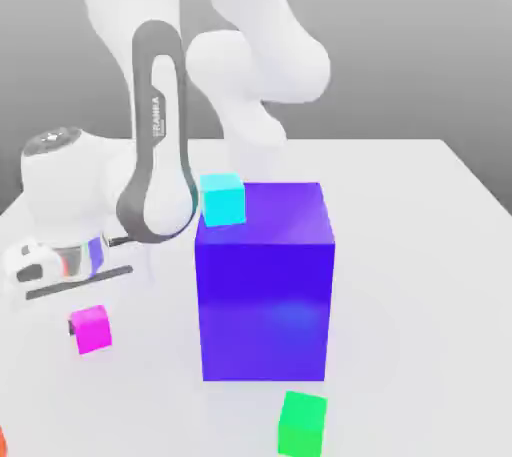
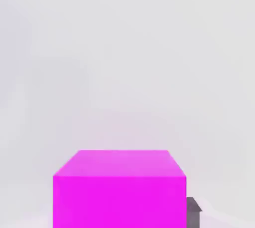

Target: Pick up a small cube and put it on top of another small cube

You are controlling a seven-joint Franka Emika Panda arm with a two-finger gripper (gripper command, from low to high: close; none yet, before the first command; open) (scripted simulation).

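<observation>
I read the small magenta cube [image 2: 119, 189] as light, rigid and smooth-sided, best taken across two opposite flat faces near mid-height; it sits on the white table [image 1: 420, 245] toward the exterior view's left, well apart from the big blue-violet block [image 1: 265, 285]. My gripper [image 1: 40, 267] hangs low just above it with its jaws drawn nearly together, and in the hand view one dark fingertip [image 2: 193, 211] sits right beside the cube's side, but I judge it not clamped on the cube. The tabletop looks flat and slick, with a cyan cube [image 1: 223, 199] on top of the block and a green cube [image 1: 302, 423] in front.
</observation>
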